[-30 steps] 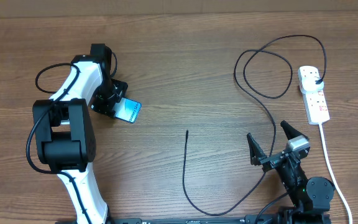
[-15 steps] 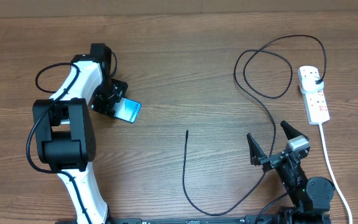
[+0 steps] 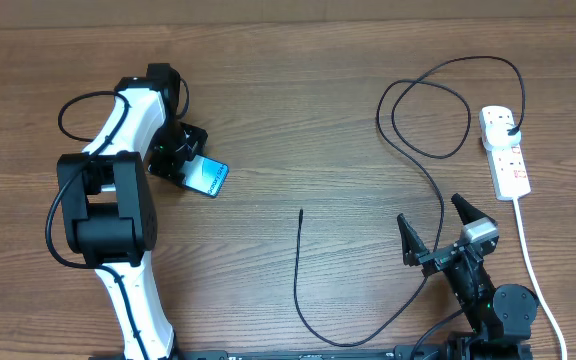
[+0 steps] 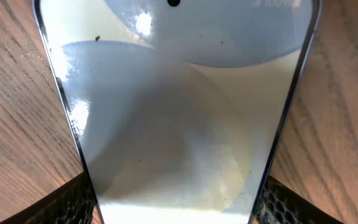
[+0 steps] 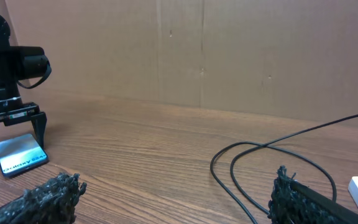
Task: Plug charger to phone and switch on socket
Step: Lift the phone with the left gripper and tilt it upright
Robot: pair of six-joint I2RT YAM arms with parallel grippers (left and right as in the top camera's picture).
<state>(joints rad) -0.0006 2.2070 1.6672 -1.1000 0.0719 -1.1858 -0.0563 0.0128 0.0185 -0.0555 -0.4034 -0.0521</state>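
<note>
The phone (image 3: 211, 180) lay on the wooden tabletop (image 3: 298, 100) at the left of the overhead frame, with its blue screen turned up. The left tool (image 3: 190, 165) stood over its left end, one finger against each long edge, so it was clamped on the phone. In the left wrist view the screen filled the middle of the frame, with wood showing on both sides. The right tool (image 3: 428, 210) was at the lower right, its fingers wide apart and holding nothing. The charger (image 3: 299, 265) ran in loops from its black plug, which sat in the socket (image 3: 508, 165) at the right edge, down to the bottom centre. Its thin free tip rested in the middle of the frame, well apart from the phone.
</note>
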